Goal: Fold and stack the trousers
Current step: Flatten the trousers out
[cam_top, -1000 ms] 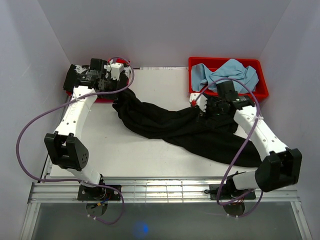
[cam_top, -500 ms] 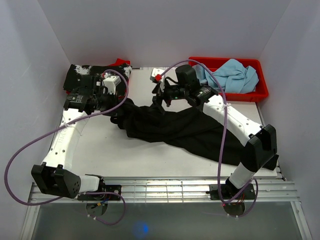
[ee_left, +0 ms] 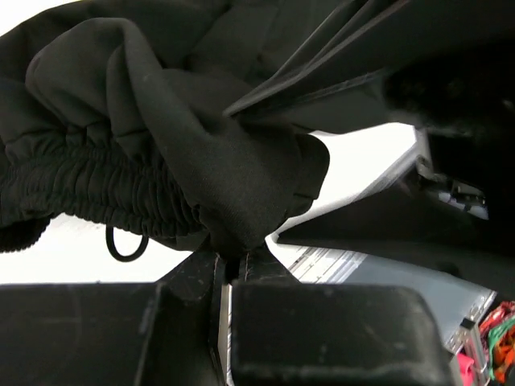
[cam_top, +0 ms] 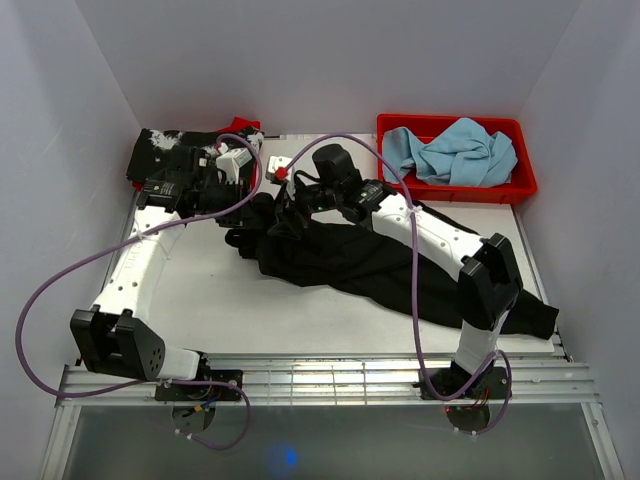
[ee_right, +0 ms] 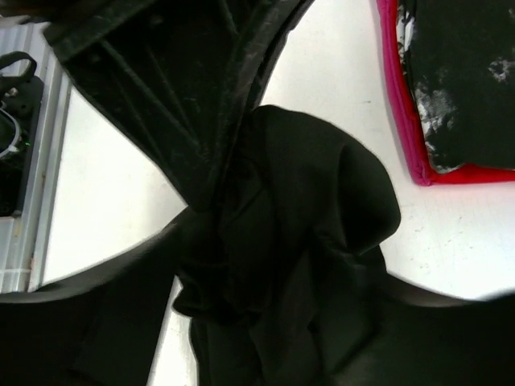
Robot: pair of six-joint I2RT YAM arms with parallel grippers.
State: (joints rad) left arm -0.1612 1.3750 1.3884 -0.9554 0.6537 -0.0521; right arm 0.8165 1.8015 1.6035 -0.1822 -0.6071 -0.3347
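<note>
Trousers (cam_top: pixel 340 262): soft matt black cloth, no sheen; waistband (ee_left: pixel 88 189) gathered & ribbed w/ elastic. Table (cam_top: pixel 220 300): smooth white, matt. Bin (cam_top: pixel 500 192) at far right: glossy red plastic; cloth (cam_top: pixel 455 150) in it pale blue, soft, crumpled. Garment (cam_top: pixel 165 150) at far left: black fabric w/ rough-looking white splotches. Arm shells (cam_top: pixel 135 262): white plastic, joints matt black. Cable (cam_top: pixel 415 310): smooth purple, slight shine. Left gripper (ee_left: pixel 233 269): matt black plastic, lightly scuffed. Rail (cam_top: pixel 320 385) at near edge: bare metal, dull sheen.
</note>
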